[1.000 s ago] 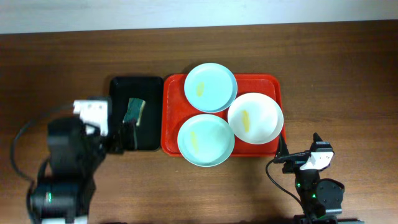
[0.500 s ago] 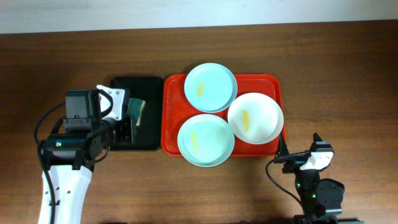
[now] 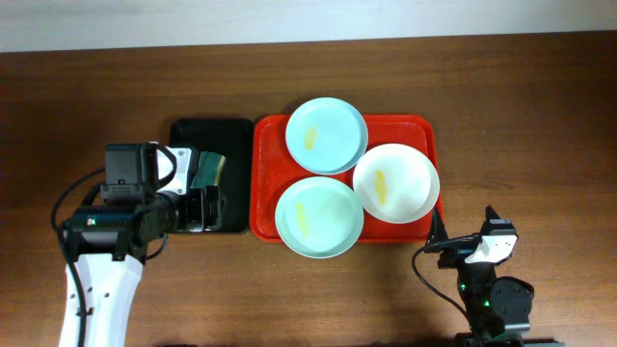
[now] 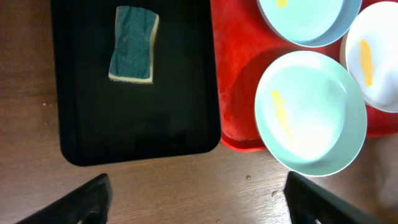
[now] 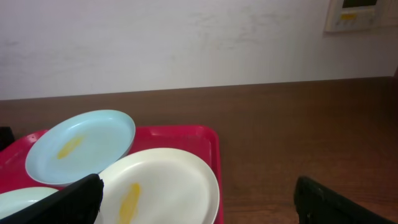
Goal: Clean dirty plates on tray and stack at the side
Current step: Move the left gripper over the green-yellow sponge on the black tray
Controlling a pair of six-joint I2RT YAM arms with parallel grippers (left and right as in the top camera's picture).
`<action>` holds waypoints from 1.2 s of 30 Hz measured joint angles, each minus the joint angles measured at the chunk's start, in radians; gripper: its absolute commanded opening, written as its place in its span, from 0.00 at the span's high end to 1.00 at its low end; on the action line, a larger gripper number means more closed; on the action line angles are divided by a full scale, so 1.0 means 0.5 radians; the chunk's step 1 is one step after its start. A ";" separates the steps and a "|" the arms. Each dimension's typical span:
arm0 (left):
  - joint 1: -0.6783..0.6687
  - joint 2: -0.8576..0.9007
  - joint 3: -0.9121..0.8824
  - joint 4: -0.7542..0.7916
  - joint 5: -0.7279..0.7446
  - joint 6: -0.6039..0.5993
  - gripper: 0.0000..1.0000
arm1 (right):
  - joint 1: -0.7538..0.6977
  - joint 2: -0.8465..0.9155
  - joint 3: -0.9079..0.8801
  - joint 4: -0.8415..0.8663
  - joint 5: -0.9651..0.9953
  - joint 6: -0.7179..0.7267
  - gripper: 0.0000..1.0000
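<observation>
Overhead: the left pincer [image 3: 204, 207] has swung in from the near-left of the surface [image 3: 96, 87] and now hangs over the black tray [image 3: 227, 130], near the green sponge [image 3: 209, 166]. Judging from this, it is going for the sponge and wiping has not begun. The red tray [image 3: 262, 178] holds three plates, unmoved: the far mint-blue plate [image 3: 327, 135], the near mint-blue plate [image 3: 319, 217] and the white plate [image 3: 396, 183]. Each has one yellow smear, and none is stacked aside.

Left wrist: the fingers stand wide apart, released, with nothing between them. One sponge lies ahead.

Right wrist: the right pincer [image 5: 199, 205] is likewise spread and empty, parked short of the red tray.
</observation>
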 measured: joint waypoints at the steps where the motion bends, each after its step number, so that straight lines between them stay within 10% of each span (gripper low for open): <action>1: 0.000 0.011 0.000 0.000 -0.001 -0.002 0.08 | 0.000 0.000 0.000 0.001 0.000 0.000 0.01; 29: 0.000 0.262 0.002 0.252 -0.001 -0.004 0.05 | 0.000 0.000 0.000 0.001 0.000 0.000 0.01; 36: 0.000 0.262 0.002 0.469 -0.024 -0.018 0.26 | 0.000 0.000 0.000 0.001 0.001 0.000 0.01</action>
